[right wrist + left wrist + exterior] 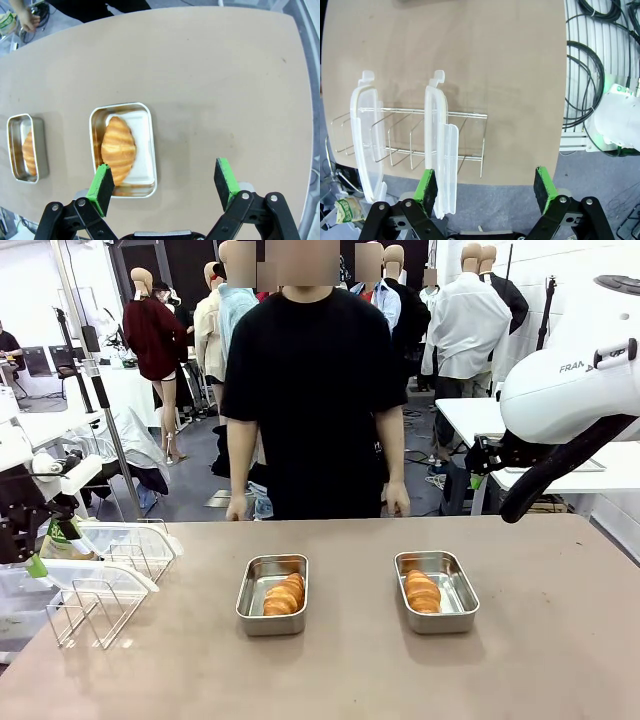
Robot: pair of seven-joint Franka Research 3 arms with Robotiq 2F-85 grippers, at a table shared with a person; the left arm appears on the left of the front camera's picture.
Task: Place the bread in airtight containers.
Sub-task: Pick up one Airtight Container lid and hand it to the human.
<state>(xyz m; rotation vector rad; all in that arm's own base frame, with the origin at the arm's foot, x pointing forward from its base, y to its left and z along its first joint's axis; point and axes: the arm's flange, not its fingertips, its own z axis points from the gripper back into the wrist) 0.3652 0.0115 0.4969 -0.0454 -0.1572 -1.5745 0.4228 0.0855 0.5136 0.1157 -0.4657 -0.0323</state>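
While both claws hang wide open and empty, the left claw (485, 184) above the wire rack (470, 115) and the right claw (164, 182) high over the right container (456, 590), the bare tan desk (350, 670) carries two uncovered steel tins. The left container (256, 580) holds one bread roll (284, 595), and the right holds another roll (422, 592). Two translucent lids (436, 150) stand in the rack at the desk's left end. A person (310, 390) in black stands at the far side. Black cables (585, 75) lie on the grey floor.

Roll (284, 594) in each tin (270, 626); rack (96, 614) left.
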